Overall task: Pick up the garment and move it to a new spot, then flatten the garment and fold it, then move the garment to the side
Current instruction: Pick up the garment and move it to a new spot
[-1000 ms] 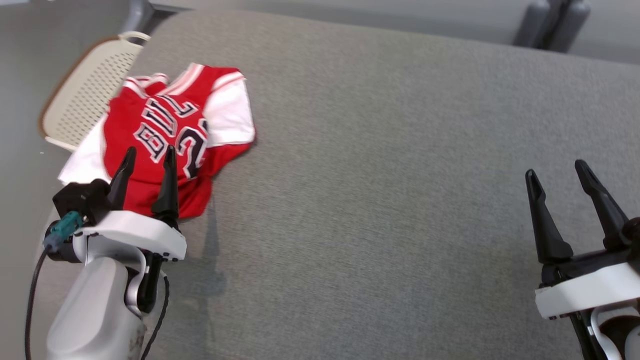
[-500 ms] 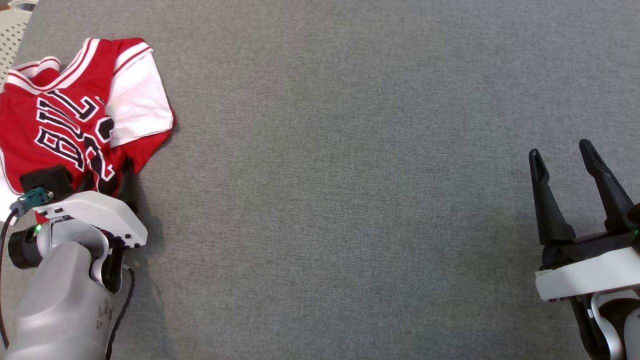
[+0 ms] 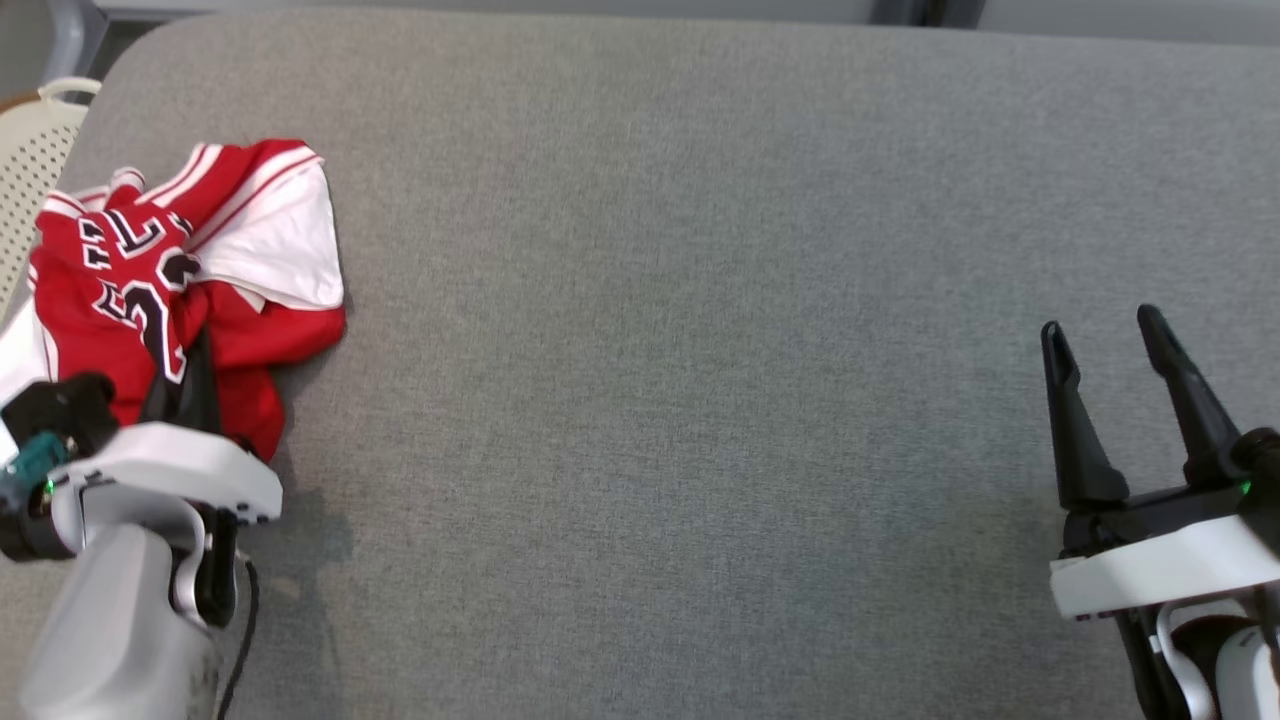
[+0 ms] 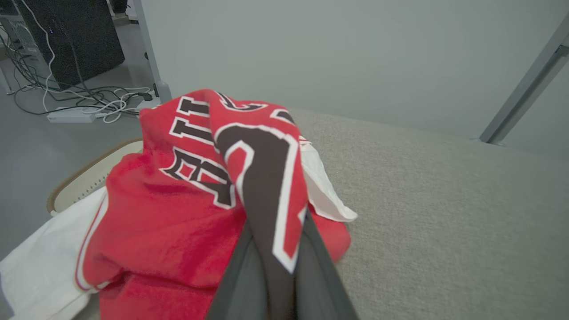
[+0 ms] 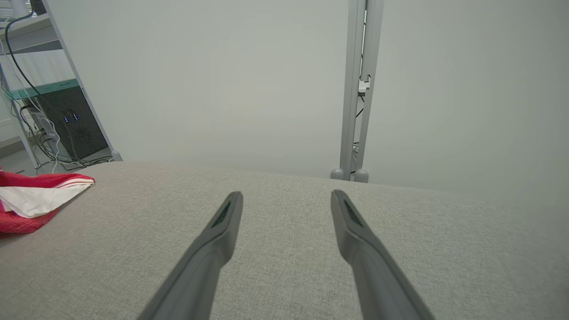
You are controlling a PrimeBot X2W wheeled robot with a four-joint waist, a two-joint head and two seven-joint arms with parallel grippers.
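Grip secured: the left pincer (image 4: 273,271) is closed on a fold of the garment (image 4: 178,200), its two dark fingers pinching a ridge of cloth that carries a large black numeral edged in white. The pinch sits on the front panel rather than at a hem. That hold looks meant for the first step, lifting the piece and carrying it to a new spot. Just beyond the fingertips the cloth rises into a peak, pulled up off the grey padded surface (image 3: 700,350), while the rest sags in loose heaps either side.

Seen from the head, the garment (image 3: 120,290) lies crumpled near the surface's left edge, directly ahead of the left pincer (image 3: 180,390). It is a red jersey with black lettering outlined in white and striped trim, and a white sleeve flops open to the pincer's right. Another white part trails to the pincer's left, toward the surface's edge. Beyond it on that side stands a cream perforated basket (image 3: 35,170).

Well apart across the grey surface, the right pincer (image 3: 1100,325) hovers with fingers spread and nothing between them, likely waiting for the flattening and folding to come. Farther off, past the held cloth, a computer tower (image 4: 66,35) and cables (image 4: 89,95) sit on the floor.
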